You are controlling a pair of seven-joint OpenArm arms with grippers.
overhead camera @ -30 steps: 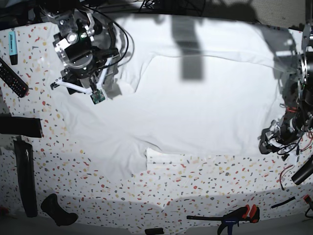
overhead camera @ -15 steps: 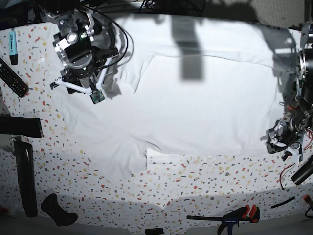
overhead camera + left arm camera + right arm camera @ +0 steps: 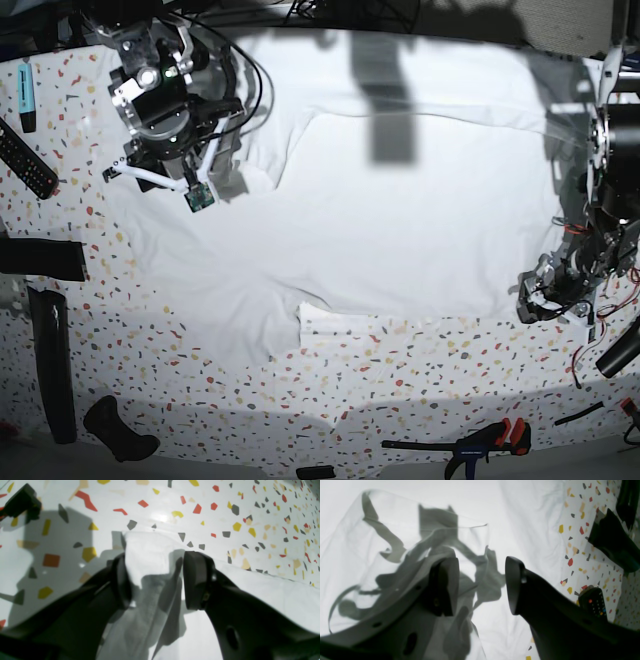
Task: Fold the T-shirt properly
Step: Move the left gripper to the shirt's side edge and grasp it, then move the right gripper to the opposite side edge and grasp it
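White cotton T-shirt is spread flat over most of the speckled tabletop, no print or label I can read. Left gripper sits at its right edge, jaws apart with a cloth corner between them. Right gripper hangs over the far-left part, jaws apart, holding nothing. Remote lies far left.

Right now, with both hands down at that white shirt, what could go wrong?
The left hand straddles only a narrow corner of the T-shirt at the hem; closing there might catch too little cloth and let it slip out on lifting. The right hand hangs open over a wrinkled patch, so it may pinch several layers together. The remote control lies close beside the shirt's edge and could get dragged along.
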